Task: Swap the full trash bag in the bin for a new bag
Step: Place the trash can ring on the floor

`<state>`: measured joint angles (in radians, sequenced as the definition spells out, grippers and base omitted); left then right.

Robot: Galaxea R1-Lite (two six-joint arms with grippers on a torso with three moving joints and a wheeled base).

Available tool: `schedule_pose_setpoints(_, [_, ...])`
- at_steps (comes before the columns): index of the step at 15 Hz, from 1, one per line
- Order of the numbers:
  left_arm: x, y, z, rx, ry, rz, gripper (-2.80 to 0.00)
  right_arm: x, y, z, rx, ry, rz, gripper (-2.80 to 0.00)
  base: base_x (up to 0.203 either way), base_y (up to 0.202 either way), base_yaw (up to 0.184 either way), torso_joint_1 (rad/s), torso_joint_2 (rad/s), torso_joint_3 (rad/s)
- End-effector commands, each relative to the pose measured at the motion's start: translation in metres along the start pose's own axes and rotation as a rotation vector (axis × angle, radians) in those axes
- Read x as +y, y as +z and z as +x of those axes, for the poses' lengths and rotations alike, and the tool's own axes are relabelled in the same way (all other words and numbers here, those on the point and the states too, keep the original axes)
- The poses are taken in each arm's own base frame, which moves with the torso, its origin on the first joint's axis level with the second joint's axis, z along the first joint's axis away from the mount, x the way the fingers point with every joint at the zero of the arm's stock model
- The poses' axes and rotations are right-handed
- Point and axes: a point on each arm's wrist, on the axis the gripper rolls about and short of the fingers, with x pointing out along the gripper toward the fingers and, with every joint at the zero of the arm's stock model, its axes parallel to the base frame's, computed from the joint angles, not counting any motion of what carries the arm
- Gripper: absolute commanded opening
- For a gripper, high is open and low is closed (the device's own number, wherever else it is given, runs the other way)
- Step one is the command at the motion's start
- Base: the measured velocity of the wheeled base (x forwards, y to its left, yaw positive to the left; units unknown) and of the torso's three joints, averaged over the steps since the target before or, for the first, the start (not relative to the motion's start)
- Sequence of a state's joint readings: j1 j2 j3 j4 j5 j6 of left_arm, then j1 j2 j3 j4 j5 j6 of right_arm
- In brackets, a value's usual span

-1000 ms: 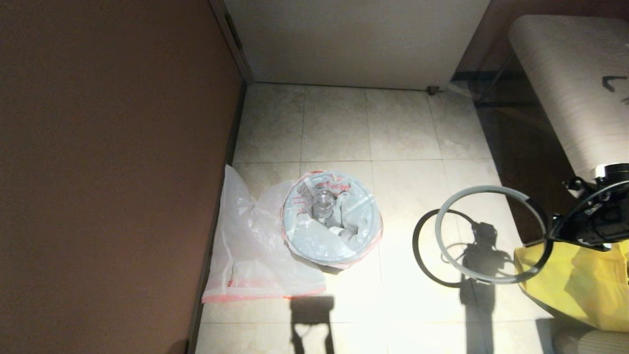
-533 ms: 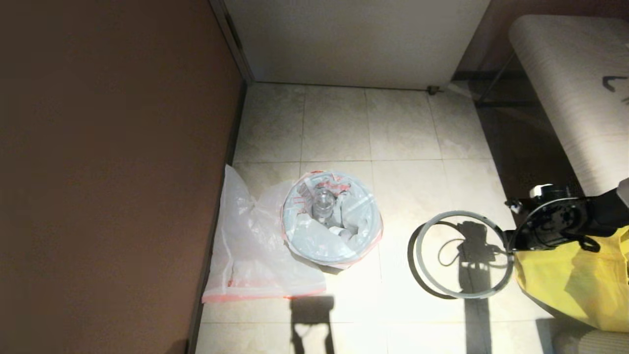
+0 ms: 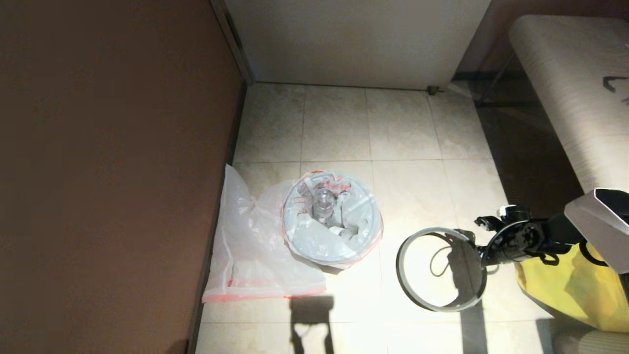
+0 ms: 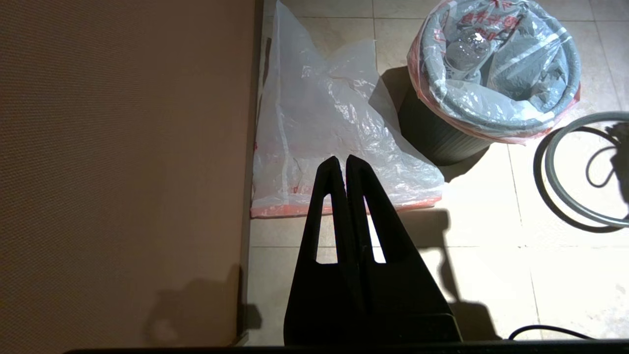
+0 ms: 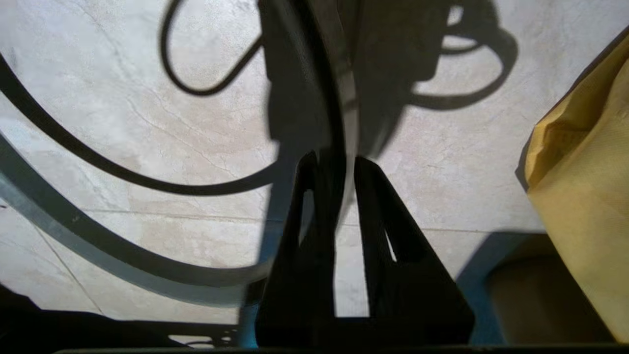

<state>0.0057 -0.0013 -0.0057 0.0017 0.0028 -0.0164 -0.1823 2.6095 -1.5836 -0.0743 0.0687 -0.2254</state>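
Right pincer (image 5: 334, 164) clasps the grey hoop (image 3: 413, 295) – bare tiles (image 3: 417, 187) around; left pincer (image 4: 342, 162) clenched.

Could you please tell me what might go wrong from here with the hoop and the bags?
1. The thin grey hoop is pinched in the right gripper's fingers near the floor; released, it might land against the big yellow bag.
2. The lumpy full trash bag's red-pink mouth wraps the small black bin's rim; lifting could tear it.
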Motion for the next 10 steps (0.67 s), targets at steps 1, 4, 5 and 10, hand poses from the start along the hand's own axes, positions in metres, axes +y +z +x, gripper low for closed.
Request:
schedule_pose_setpoints(1, [0.000,0.000,0.000,-0.001,0.001,0.000,-2.80,-0.002,-0.010,0.010,0.025,0.002,0.005,0.00,0.000,0.000,0.000,0.000,0.00,0.000])
schedule_pose_setpoints(4, [0.000,0.000,0.000,-0.001,0.001,0.000,-2.80,0.001,-0.007,0.007,0.019,0.004,-0.002,0.00,0.000,0.000,0.000,0.000,0.00,0.000])
schedule_pose_setpoints(5, [0.000,0.000,0.000,-0.001,0.001,0.000,-2.80,0.002,-0.004,0.003,0.009,0.004,-0.005,0.00,0.000,0.000,0.000,0.000,0.00,0.000])
schedule_pose_setpoints(10, [0.000,0.000,0.000,-0.001,0.001,0.000,-2.80,0.006,0.006,-0.027,-0.020,0.014,-0.036,-2.80,0.000,0.000,0.000,0.000,0.00,0.000])
